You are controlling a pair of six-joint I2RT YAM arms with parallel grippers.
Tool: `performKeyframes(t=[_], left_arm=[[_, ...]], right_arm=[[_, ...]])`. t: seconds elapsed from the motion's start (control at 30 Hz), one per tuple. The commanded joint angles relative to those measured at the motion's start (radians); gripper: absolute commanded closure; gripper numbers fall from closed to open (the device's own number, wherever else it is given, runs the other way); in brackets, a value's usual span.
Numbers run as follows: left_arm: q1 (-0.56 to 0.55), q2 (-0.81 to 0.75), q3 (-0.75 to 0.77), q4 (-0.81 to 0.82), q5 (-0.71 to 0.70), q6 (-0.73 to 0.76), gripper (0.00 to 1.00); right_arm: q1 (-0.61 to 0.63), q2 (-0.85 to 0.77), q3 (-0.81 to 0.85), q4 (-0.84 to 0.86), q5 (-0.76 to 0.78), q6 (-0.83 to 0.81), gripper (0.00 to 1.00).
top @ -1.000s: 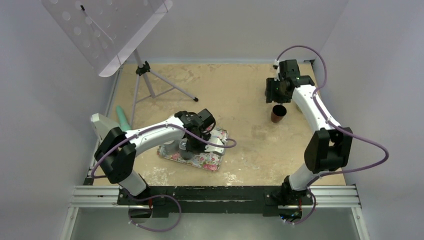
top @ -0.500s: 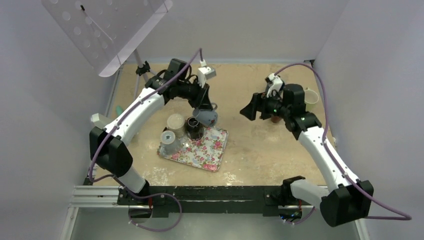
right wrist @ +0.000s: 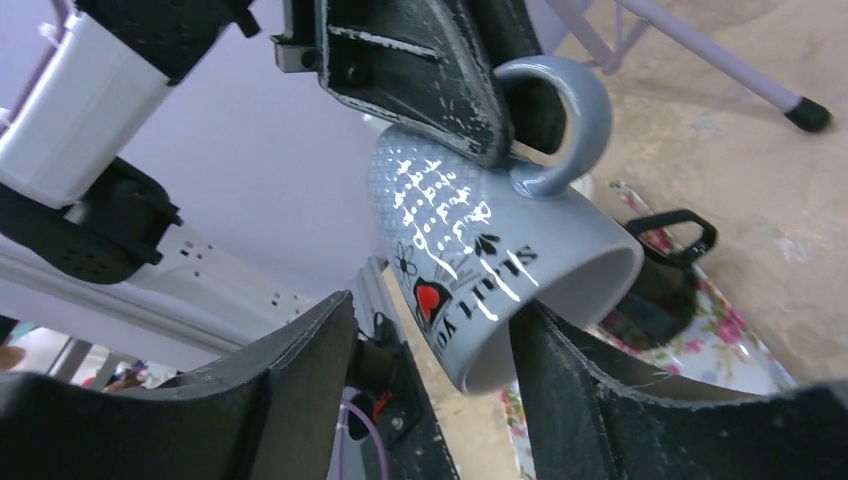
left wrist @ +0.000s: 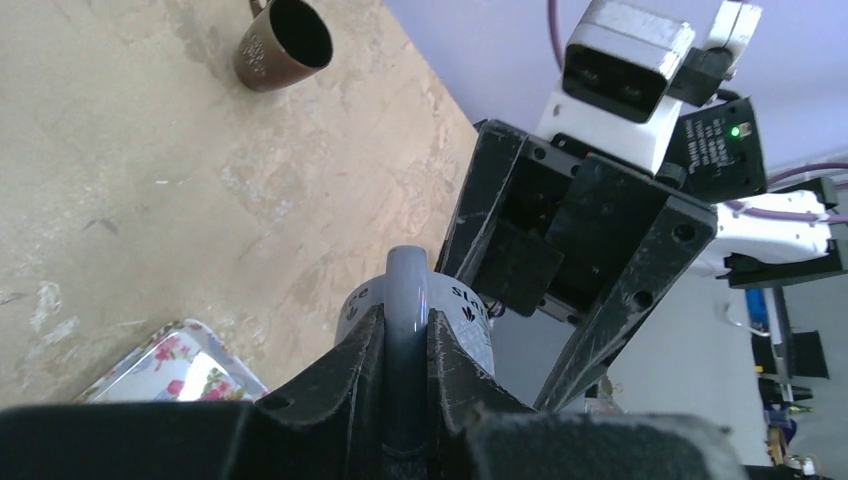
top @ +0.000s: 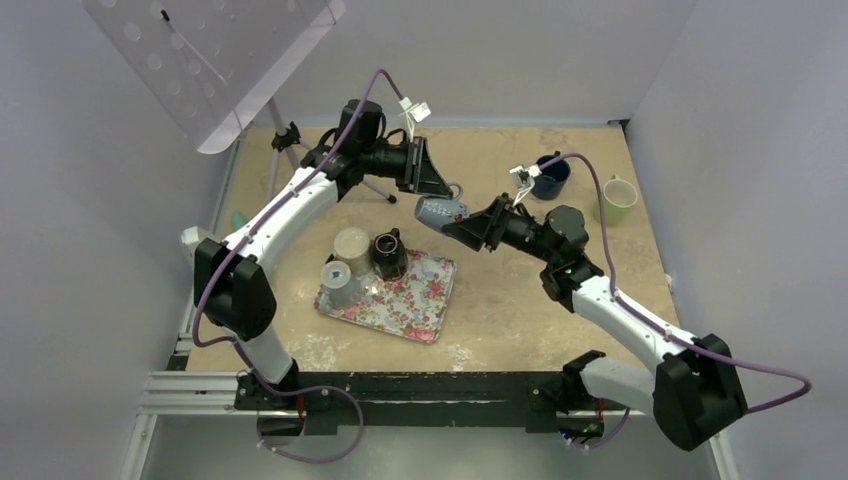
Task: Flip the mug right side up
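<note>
The grey mug (top: 441,211) hangs in the air at the upper middle of the top view, clear of the table (top: 500,290). It lies on its side, its long axis running left to right across that frame. The left gripper (top: 438,188) is pinched narrow on the mug's handle (left wrist: 408,290), holding it from the side. The right gripper (top: 462,224) is at the mug's right end, where the mouth seems to face, with fingers spread wide on either side of the body. Whether its pads touch the wall cannot be told. The right arm is the one placed to take over the mug.
</note>
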Motion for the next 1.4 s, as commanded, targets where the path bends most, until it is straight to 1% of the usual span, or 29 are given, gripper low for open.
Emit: performKeyframes(t=[0.0,0.03,0.1,0.13,0.17,0.2,0.23,0.27,0.3,0.33,0.37,0.43,0.53,0.63,0.77,0.97,1.03,1.23,1.33,1.37], left_arm=[[-0.024,-0.024,0.005,0.150,0.085,-0.133,1.00],[-0.028,-0.026,-0.006,0.160,0.088,-0.140,1.00],[-0.028,-0.029,-0.012,0.167,0.091,-0.132,1.00],[-0.024,-0.031,-0.003,0.146,0.082,-0.102,1.00],[-0.019,-0.032,0.019,0.083,0.051,-0.046,1.00],[-0.014,-0.031,0.058,0.006,-0.002,0.038,0.88],[-0.009,-0.031,0.114,-0.085,-0.068,0.134,0.50],[-0.008,-0.032,0.139,-0.167,-0.155,0.228,0.33],[-0.008,-0.035,0.175,-0.233,-0.245,0.312,0.09],[-0.008,-0.038,0.205,-0.281,-0.324,0.379,0.01],[-0.005,-0.042,0.220,-0.320,-0.399,0.443,0.00],[-0.006,-0.049,0.233,-0.350,-0.519,0.554,0.00],[-0.005,-0.052,0.231,-0.384,-0.610,0.687,0.00],[-0.006,-0.045,0.230,-0.439,-0.659,0.779,0.00],[-0.006,-0.041,0.201,-0.482,-0.725,0.818,0.00],[-0.006,-0.016,0.139,-0.527,-0.737,0.829,0.00],[-0.007,0.005,0.128,-0.561,-0.722,0.823,0.00],[-0.009,0.054,0.068,-0.590,-0.673,0.804,0.00],[-0.018,0.090,0.060,-0.615,-0.648,0.802,0.00],[-0.021,0.100,0.055,-0.616,-0.645,0.801,0.00]], right_arm=[[0.031,0.039,0.050,0.236,-0.024,0.112,0.43],[0.032,0.048,0.067,0.239,-0.025,0.117,0.54],[0.034,0.056,0.094,0.220,-0.024,0.112,0.81],[0.033,0.050,0.112,0.176,-0.009,0.092,0.92],[0.033,0.041,0.138,0.080,0.028,0.056,1.00],[0.032,0.033,0.177,-0.053,0.088,-0.006,1.00],[0.032,0.032,0.228,-0.230,0.168,-0.080,1.00],[0.033,0.041,0.282,-0.383,0.265,-0.158,1.00],[0.032,0.057,0.335,-0.526,0.358,-0.233,1.00],[0.032,0.079,0.382,-0.667,0.454,-0.286,1.00],[0.033,0.109,0.431,-0.768,0.541,-0.355,1.00],[0.034,0.169,0.515,-0.930,0.679,-0.429,1.00],[0.029,0.277,0.619,-1.080,0.819,-0.508,1.00],[0.012,0.422,0.758,-1.220,0.874,-0.568,1.00],[-0.013,0.594,0.898,-1.371,0.882,-0.623,1.00],[-0.062,0.735,0.979,-1.411,0.824,-0.674,1.00],[-0.083,0.770,0.992,-1.419,0.811,-0.685,1.00],[-0.130,0.847,1.004,-1.414,0.764,-0.713,1.00],[-0.134,0.864,1.015,-1.410,0.754,-0.718,0.82],[-0.134,0.867,1.019,-1.410,0.752,-0.719,0.78]])
